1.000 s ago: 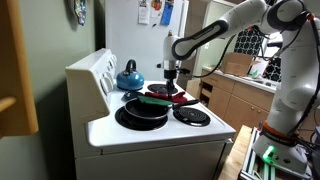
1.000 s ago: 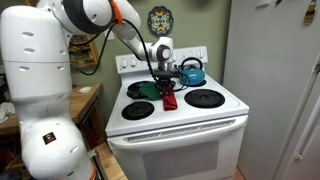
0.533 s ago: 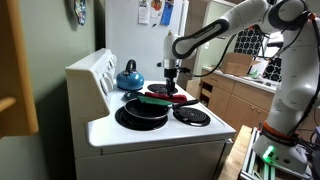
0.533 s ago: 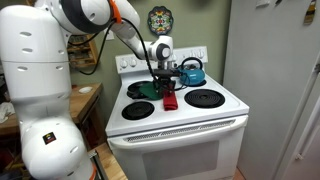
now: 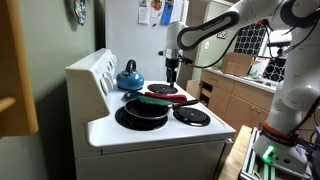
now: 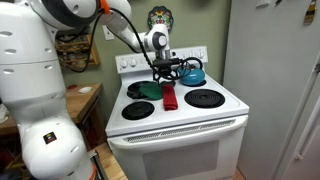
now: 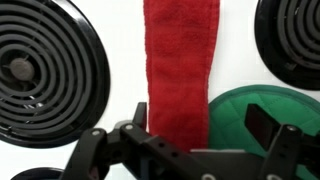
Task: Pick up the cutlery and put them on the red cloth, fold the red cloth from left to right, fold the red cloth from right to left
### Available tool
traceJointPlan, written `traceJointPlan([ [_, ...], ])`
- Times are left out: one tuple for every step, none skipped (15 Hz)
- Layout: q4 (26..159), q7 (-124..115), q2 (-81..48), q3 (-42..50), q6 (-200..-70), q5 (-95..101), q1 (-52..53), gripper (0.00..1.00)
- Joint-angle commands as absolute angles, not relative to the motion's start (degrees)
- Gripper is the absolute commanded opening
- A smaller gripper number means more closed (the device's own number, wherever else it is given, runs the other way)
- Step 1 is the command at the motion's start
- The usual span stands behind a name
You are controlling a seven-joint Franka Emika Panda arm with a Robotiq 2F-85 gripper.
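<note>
The red cloth (image 7: 181, 65) lies as a long narrow folded strip on the white stove top between the burners, and shows in both exterior views (image 5: 171, 93) (image 6: 169, 98). My gripper (image 7: 200, 120) hangs above its middle, open, with nothing between the fingers (image 7: 138, 115). It stands clear of the cloth in both exterior views (image 5: 172, 70) (image 6: 160, 68). No cutlery shows in any view.
A flat green piece (image 7: 250, 112) lies beside the cloth, partly over the black frying pan (image 5: 140, 112). A blue kettle (image 5: 129, 76) (image 6: 190, 72) stands at the back. Black coil burners (image 7: 40, 70) (image 7: 295, 40) flank the cloth. A fridge stands next to the stove.
The gripper has opened, let go of the red cloth and risen above it. The cloth stays folded on the stove top.
</note>
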State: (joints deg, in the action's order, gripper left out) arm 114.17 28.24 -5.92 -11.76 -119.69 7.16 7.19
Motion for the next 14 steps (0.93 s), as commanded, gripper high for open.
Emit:
traceJointPlan([
  [114.2,25.2,-3.3,-11.2,-118.8,12.2,8.6,1.00],
  [114.0,25.0,-3.0,-11.3,-118.7,12.9,8.7,1.00],
  [113.9,24.7,-2.8,-11.3,-118.7,13.6,8.8,1.00],
  [113.7,24.4,-2.6,-11.3,-118.9,14.1,8.9,1.00],
  [113.8,23.9,-2.5,-11.2,-119.8,14.0,9.0,1.00],
  [113.6,23.5,-2.4,-11.2,-120.2,14.1,9.0,1.00],
  [113.0,25.3,-3.2,-11.2,-119.6,12.7,8.9,1.00],
  [112.8,25.0,-3.1,-11.2,-119.6,12.8,8.9,1.00],
  [112.7,25.0,-3.1,-11.2,-119.6,12.8,8.9,1.00],
  [112.6,24.9,-3.1,-11.2,-119.6,12.8,8.9,1.00],
  [112.6,24.9,-3.1,-11.2,-119.6,12.8,8.9,1.00],
  [112.6,24.9,-3.1,-11.2,-119.6,12.8,8.9,1.00],
  [112.6,24.9,-3.1,-11.2,-119.6,12.9,8.9,1.00],
  [112.6,24.9,-3.1,-11.2,-119.6,12.9,8.9,1.00],
])
